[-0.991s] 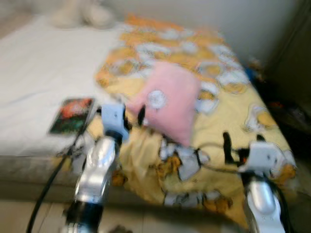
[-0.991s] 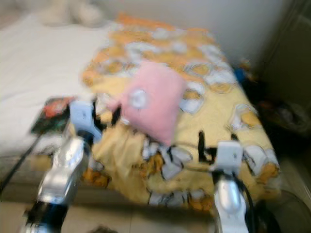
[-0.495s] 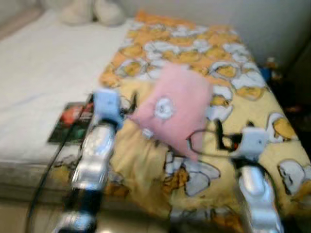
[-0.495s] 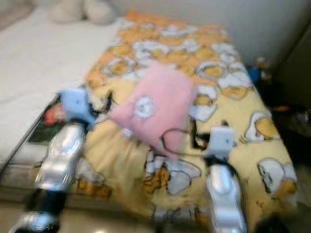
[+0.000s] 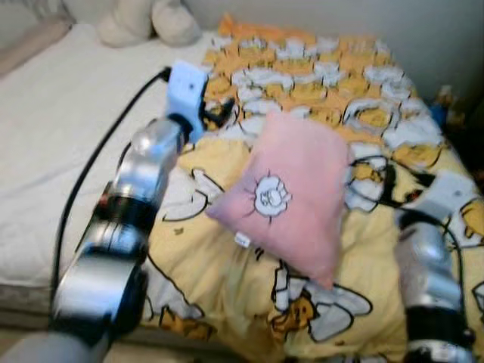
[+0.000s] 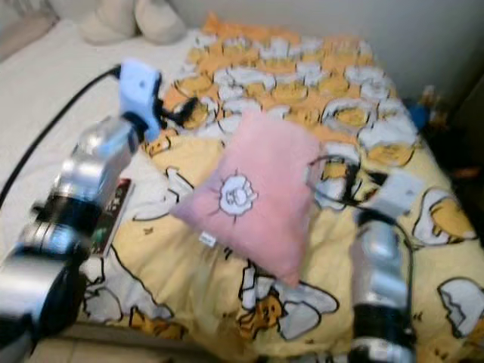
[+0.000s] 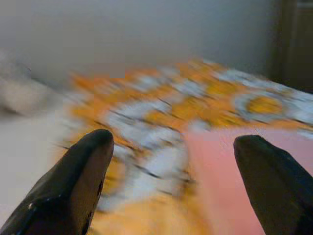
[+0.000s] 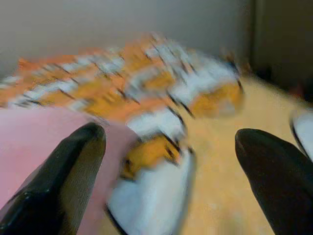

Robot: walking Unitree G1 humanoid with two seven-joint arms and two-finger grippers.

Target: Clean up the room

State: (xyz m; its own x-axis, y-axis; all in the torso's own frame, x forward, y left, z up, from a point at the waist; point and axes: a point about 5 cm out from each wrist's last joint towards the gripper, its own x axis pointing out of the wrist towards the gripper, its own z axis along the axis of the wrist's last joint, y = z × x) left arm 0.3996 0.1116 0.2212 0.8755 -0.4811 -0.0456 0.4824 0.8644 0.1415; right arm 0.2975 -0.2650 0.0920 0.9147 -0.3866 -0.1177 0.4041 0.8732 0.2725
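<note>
While both arms reach out over the bed (image 5: 45, 144), the pink pillow (image 5: 291, 193) lies square in the middle of the yellow blanket (image 5: 227, 280), turned like a diamond: its long axis runs from the corner nearest the foot edge of the bed up toward the far wall, with one corner pointing at the bare white sheet. Soft, plush, plain pink, and on its face a small white round cartoon patch (image 5: 270, 196); a little white tag (image 5: 242, 240) sticks out at its lower edge, too small to read. No writing can be made out anywhere.

The blanket is yellow and orange, printed all over with white-and-yellow egg characters. The left hand (image 5: 219, 113) hovers over the blanket beyond the pillow's far-left side, and the left wrist view shows its two black fingers (image 7: 78, 181) spread wide with nothing between them. The right hand (image 6: 349, 180) sits just beside the pillow's right edge, and the right wrist view has its fingers (image 8: 63, 176) spread apart too, pink fabric behind one of them.

A dark book (image 6: 113, 204) peeks out by the blanket's left edge, and cream cushions (image 5: 144, 21) rest at the far corner of the bed.
</note>
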